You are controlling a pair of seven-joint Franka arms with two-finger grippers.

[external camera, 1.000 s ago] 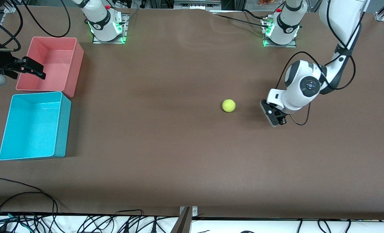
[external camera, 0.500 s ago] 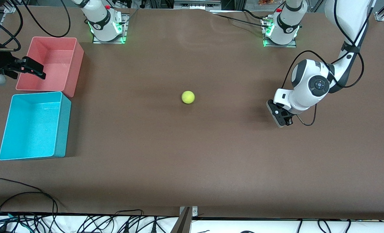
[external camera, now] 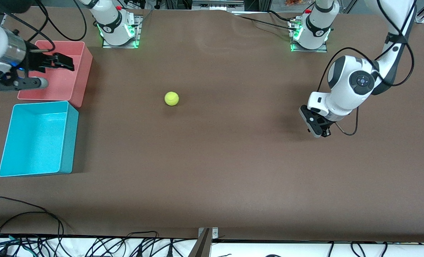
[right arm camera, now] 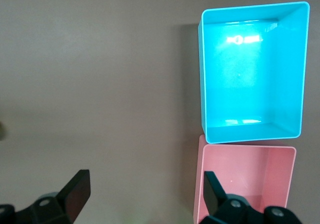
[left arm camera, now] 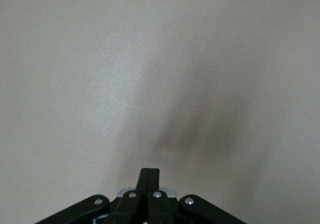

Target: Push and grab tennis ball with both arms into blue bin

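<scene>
1. Front view: the tennis ball (external camera: 171,99) lies alone on the brown table (external camera: 212,171), touched by neither gripper, and serves here as the landmark. The blue bin (external camera: 36,139) stands well apart from the ball, toward the right arm's end of the table and nearer to the front camera than the ball. The pink bin (external camera: 56,73) stands just beside the blue bin, farther from the camera, also well away from the ball toward the right arm's end. The right gripper (external camera: 66,62) hangs over the pink bin with its fingers apart and nothing between them. The left gripper (external camera: 314,126) is low over bare table, well apart from the ball toward the left arm's end, its fingers pressed together and holding nothing.

2. Left wrist view: only bare table surface shows, with a soft shadow on it. The left gripper's two fingers (left arm camera: 149,176) meet tip to tip with no gap. The ball is out of this picture.

3. Right wrist view: the blue bin (right arm camera: 252,71) and the pink bin (right arm camera: 245,181) stand wall against wall, both empty. The right gripper's fingers (right arm camera: 77,194) stand wide apart, one over bare table, the other over the pink bin's edge.
</scene>
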